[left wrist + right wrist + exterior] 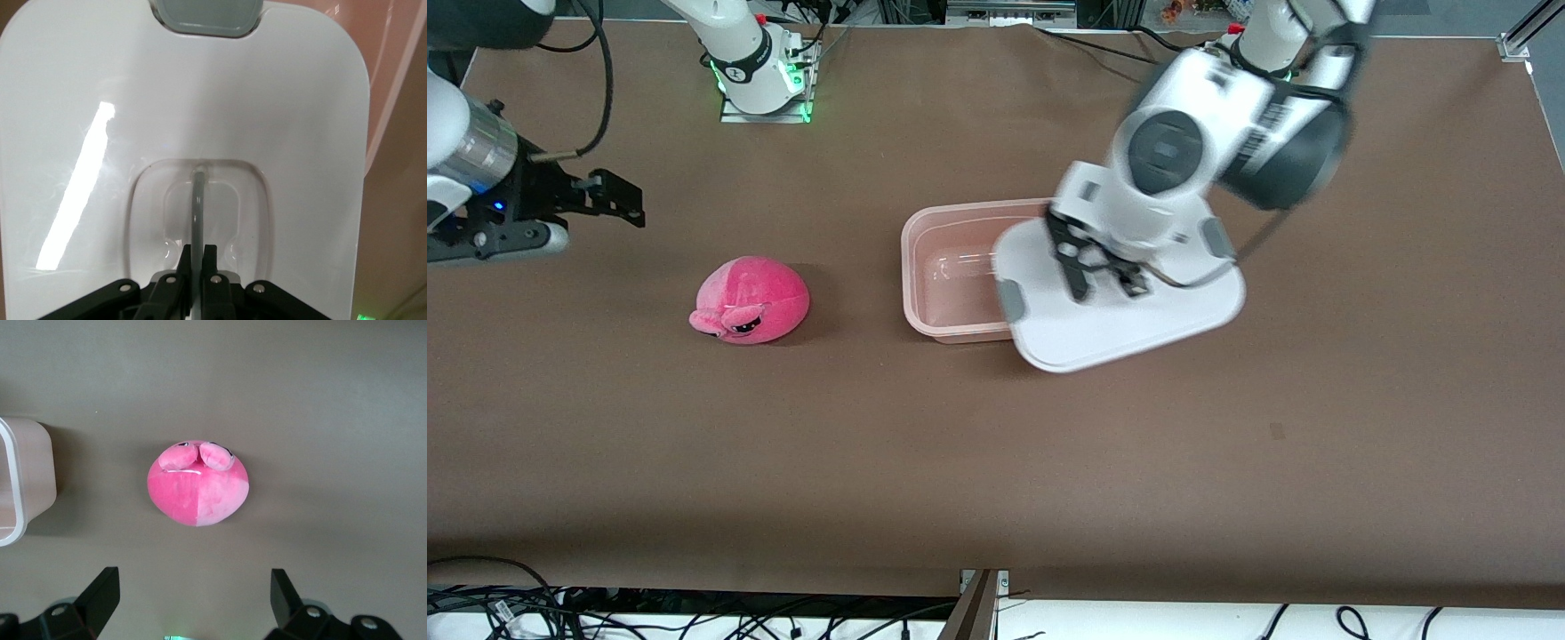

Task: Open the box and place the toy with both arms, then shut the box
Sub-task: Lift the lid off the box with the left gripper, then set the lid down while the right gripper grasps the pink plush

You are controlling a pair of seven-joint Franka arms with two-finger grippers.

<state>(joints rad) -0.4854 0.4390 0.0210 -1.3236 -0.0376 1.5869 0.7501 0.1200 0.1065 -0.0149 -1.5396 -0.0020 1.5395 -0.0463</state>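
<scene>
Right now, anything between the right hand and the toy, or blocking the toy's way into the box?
Nothing between the open right hand and the toy. Bare table separates the toy from the box. The left hand holds the lid over part of the opening, toward the left arm's end.

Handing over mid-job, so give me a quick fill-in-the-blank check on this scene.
1. The left gripper is shut on the lid's ____.
2. The box base now stands ____.
3. The toy lies on the ____, not in the box.
4. The right gripper's fingers are ____.

Missing: handle; open; table; open
</scene>
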